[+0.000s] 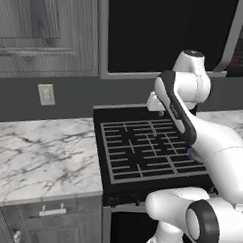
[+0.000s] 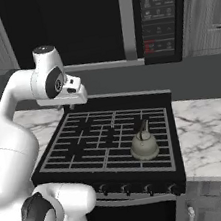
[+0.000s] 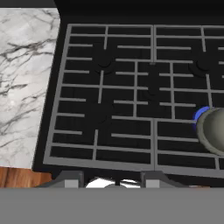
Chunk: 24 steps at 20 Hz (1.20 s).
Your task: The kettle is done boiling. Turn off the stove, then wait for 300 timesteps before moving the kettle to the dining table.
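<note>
The kettle (image 2: 144, 146), squat and grey-beige with a thin dark handle, stands on the front right burner of the black stove (image 2: 97, 140). In the hand view the kettle (image 3: 213, 131) sits at the right edge, with a blue flame (image 3: 199, 114) showing under its rim. That flame (image 1: 190, 155) also peeks out beside my arm in the left base view. My gripper (image 2: 70, 106) hangs high over the front left of the grates, well apart from the kettle. Its fingertips (image 3: 72, 179) stand apart at the bottom of the hand view, with nothing between them. The front knobs (image 2: 135, 189) line the stove's front edge. The dining table is out of view.
Marble counters flank the stove on the left (image 1: 37, 155) and right (image 2: 212, 132). A microwave (image 2: 158, 14) hangs above the stove. A wall outlet (image 1: 46, 94) sits over the left counter. Grey drawers (image 1: 52, 210) run below.
</note>
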{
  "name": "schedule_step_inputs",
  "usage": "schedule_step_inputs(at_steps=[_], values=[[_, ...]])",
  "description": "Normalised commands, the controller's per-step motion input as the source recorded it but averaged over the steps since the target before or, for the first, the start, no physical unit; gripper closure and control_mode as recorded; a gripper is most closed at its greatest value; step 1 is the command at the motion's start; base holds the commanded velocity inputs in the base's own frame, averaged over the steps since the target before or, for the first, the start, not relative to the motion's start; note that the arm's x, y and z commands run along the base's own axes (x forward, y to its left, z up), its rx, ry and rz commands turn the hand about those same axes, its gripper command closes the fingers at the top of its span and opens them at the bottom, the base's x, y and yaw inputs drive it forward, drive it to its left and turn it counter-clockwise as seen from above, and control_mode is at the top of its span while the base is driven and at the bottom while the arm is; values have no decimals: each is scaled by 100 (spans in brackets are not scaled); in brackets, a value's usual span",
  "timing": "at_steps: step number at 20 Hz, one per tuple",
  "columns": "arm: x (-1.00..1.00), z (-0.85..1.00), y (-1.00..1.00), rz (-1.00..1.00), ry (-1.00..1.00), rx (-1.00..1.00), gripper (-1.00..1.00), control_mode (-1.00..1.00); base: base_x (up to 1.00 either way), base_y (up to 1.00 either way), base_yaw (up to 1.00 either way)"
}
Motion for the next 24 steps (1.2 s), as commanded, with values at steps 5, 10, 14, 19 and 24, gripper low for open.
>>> schedule_step_inputs(at_steps=[5, 10, 14, 19, 24], values=[[-11, 0, -2, 0, -2, 0, -100, -100, 0, 0, 0], [-23, -4, -22, -3, -4, 0, -100, -100, 0, 0, 0], [-29, -5, -47, -4, -5, 0, -100, -100, 0, 0, 0], [-28, -3, -48, -6, -3, 0, -100, -100, 0, 0, 0], [-28, -4, -45, -7, -3, 0, -100, -100, 0, 0, 0]])
